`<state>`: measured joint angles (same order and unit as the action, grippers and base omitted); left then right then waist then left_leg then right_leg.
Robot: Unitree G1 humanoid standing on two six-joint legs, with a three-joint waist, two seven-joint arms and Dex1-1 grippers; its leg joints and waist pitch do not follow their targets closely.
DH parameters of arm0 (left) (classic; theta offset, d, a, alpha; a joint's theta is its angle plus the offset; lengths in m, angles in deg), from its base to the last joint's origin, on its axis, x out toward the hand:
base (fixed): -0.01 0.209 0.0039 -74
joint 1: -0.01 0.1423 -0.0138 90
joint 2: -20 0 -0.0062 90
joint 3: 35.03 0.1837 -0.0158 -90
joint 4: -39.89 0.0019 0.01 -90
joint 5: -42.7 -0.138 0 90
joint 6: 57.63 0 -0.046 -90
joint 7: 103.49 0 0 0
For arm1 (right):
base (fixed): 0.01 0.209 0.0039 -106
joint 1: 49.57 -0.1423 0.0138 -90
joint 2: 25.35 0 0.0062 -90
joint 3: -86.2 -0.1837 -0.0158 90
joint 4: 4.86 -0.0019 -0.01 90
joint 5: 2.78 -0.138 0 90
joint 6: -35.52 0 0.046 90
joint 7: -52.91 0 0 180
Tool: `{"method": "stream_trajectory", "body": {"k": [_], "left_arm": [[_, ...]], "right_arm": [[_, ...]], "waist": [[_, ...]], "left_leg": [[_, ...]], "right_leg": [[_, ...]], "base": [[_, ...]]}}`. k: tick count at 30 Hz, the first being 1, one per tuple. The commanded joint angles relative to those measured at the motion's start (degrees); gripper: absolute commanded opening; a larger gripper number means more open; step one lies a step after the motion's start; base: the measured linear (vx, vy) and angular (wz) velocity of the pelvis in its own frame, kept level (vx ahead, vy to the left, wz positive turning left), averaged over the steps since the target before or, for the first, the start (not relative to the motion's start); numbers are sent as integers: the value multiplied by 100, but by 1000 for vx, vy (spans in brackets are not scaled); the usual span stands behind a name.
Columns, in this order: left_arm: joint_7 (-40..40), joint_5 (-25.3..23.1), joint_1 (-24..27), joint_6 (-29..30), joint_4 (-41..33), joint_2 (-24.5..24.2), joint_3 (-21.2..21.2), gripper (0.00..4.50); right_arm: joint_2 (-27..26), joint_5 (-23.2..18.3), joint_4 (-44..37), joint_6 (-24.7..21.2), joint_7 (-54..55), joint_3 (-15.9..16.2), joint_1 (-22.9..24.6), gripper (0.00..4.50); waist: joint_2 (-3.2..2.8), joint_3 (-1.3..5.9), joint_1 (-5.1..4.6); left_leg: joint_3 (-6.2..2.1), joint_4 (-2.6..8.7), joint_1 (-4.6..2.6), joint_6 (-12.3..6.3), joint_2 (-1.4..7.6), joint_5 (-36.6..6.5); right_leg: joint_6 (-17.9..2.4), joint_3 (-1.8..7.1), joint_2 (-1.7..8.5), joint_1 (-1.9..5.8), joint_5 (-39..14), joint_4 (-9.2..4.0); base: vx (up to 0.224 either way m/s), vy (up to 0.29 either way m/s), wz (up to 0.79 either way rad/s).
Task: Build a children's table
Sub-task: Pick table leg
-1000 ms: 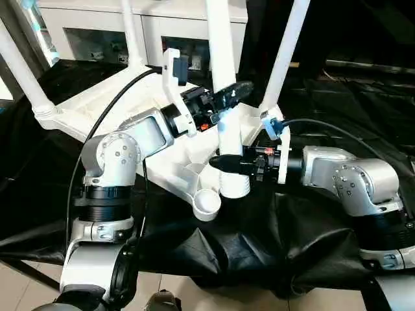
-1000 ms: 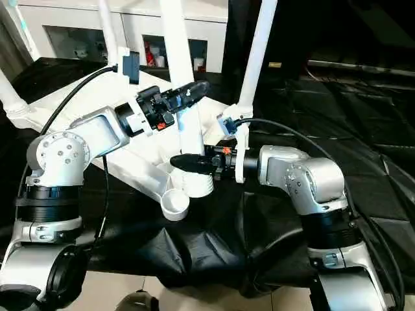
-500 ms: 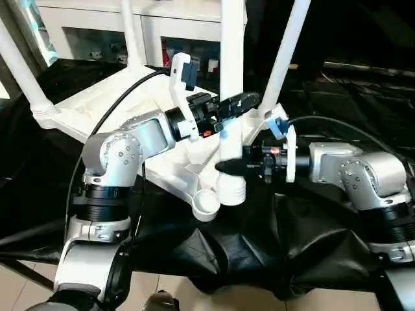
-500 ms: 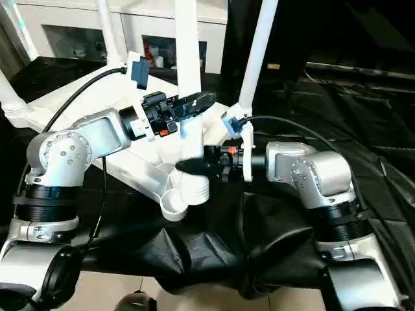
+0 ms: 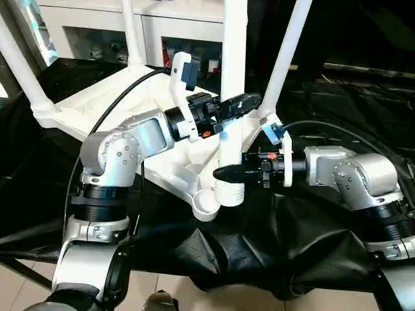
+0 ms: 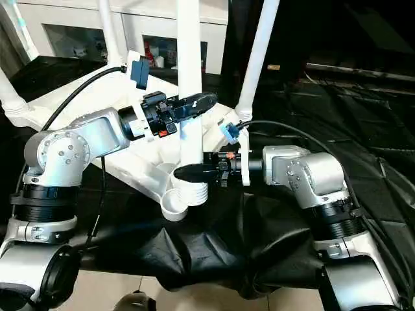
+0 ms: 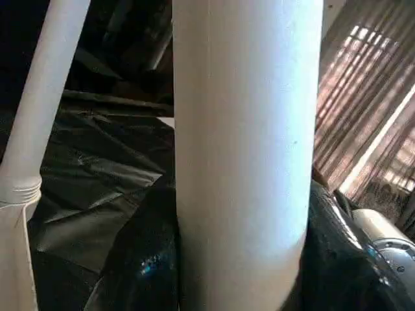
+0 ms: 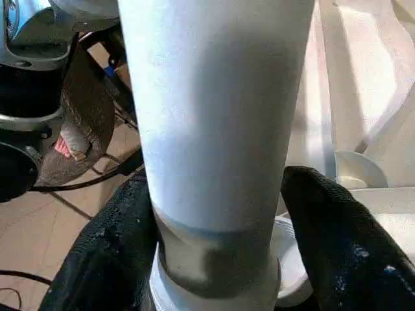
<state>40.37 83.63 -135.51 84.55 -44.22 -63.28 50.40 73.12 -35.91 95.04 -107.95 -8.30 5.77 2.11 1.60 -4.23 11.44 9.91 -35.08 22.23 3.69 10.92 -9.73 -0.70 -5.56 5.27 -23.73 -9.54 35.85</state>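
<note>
The left gripper [image 5: 241, 102] is seen clamped on an upright white leg [image 5: 232, 78] partway up its length, one black finger on either side of the tube, as the left wrist view shows with the finger [image 7: 139, 259] pressed against the tube's flank. The right gripper [image 5: 228, 173] is held level around the same leg lower down, just above the leg's ribbed end; in the right wrist view its fingers [image 8: 337, 240] flank the tube, and whether they press on it cannot be told.

The overturned table top [image 5: 107, 107] is laid ribbed side up on a table draped in black cloth [image 5: 259, 240], tilted toward the robot. Three further legs are seen standing in corner sockets: one at far left [image 5: 19, 65], one at the rear [image 5: 130, 29] and one to the right of the held leg [image 5: 288, 48]. The nearest corner socket [image 5: 207, 206] is shown open and unfilled, with the ribbed end [image 5: 228, 192] of the held leg just beside it, above the cloth and not inside the socket.

A white cabinet with glass doors [image 5: 97, 35] is seen behind the table. Black cables [image 5: 110, 110] are run along both silver forearms.
</note>
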Motion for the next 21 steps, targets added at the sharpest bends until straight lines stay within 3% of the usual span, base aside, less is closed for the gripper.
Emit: {"method": "stream_trajectory", "body": {"k": [1,21], "left_arm": [[-117,111,-128,75,-207,4,92,185],[-160,89,-143,93,-210,-5,114,185]], "right_arm": [[-6,81,129,64,10,15,-122,303],[-132,-19,49,-36,-77,13,-81,303]], "waist": [[63,513,12],[56,519,23]], "left_leg": [[-74,405,-72,197,208,-881],[-78,407,-73,212,211,-867]], "right_leg": [[-690,302,394,344,-1518,-412],[-728,302,391,348,-1406,-399]], "base": [[0,0,0],[0,0,0]]}}
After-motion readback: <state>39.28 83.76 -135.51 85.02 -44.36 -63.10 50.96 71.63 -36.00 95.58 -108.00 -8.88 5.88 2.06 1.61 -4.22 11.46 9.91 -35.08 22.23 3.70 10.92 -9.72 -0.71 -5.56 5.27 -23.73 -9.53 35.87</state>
